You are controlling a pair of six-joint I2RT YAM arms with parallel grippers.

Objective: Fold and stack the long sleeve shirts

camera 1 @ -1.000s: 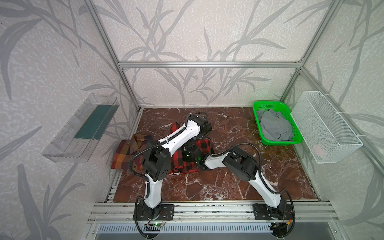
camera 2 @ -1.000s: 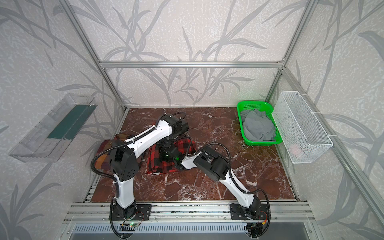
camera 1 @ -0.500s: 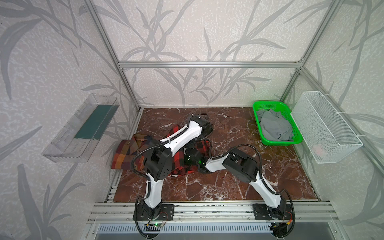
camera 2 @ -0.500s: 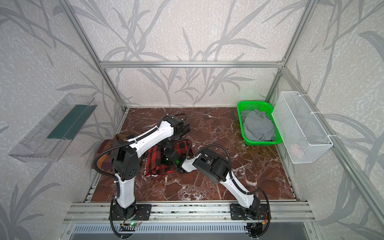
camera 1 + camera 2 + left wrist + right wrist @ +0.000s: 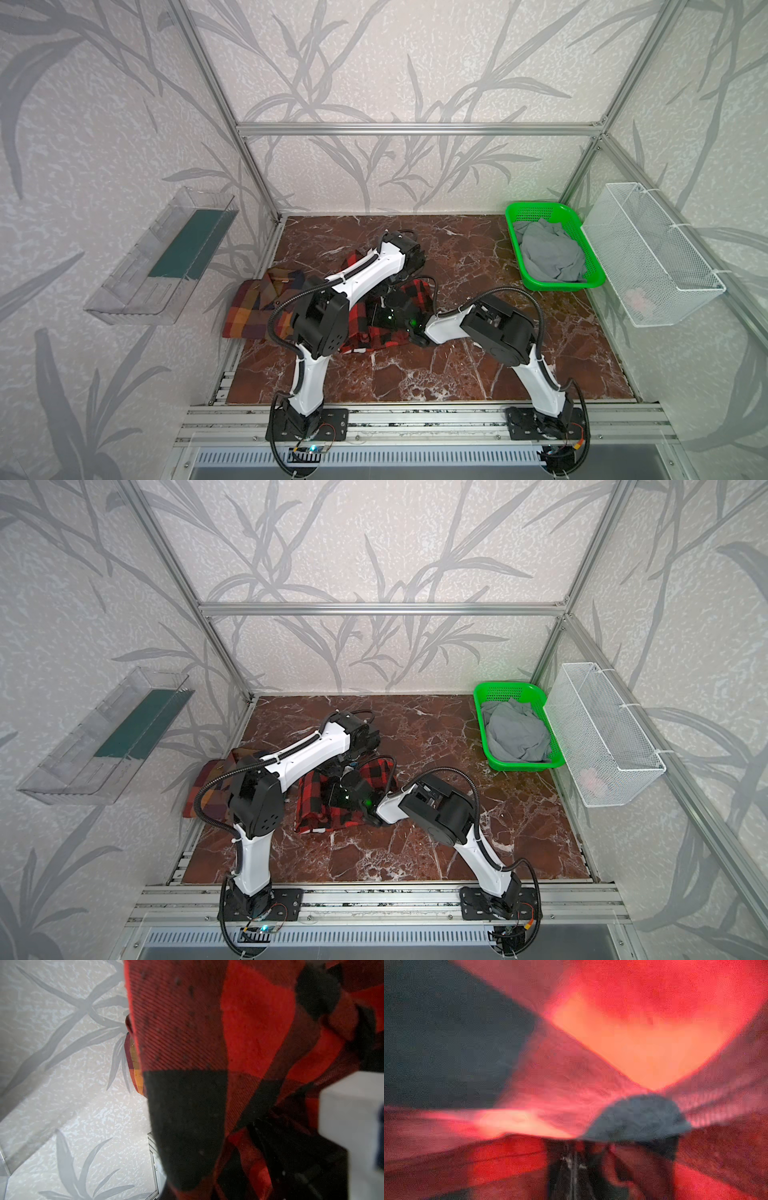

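Observation:
In both top views the red-and-black check shirt [image 5: 368,336] [image 5: 318,810] lies bunched on the marble table, left of centre. The brown and orange plaid shirt [image 5: 253,307] [image 5: 208,789] lies folded beside it at the table's left edge. My left gripper [image 5: 395,286] hangs over the red shirt's far part. In the left wrist view red-and-black cloth [image 5: 207,1064] drapes across the lens and hides the jaws. My right gripper [image 5: 386,316] sits low on the shirt's middle. Its dark fingers [image 5: 571,1167] show pressed together in the cloth.
A green basket [image 5: 536,208] holding grey cloth [image 5: 548,253] stands at the back right. A white wire basket [image 5: 652,257] hangs on the right wall and a clear shelf [image 5: 166,257] on the left wall. Bare marble [image 5: 457,374] lies in front.
Both grippers stay shut in the red-and-black shirt. The right arm dipped a little to the left, then eased back right. The left arm barely moved.

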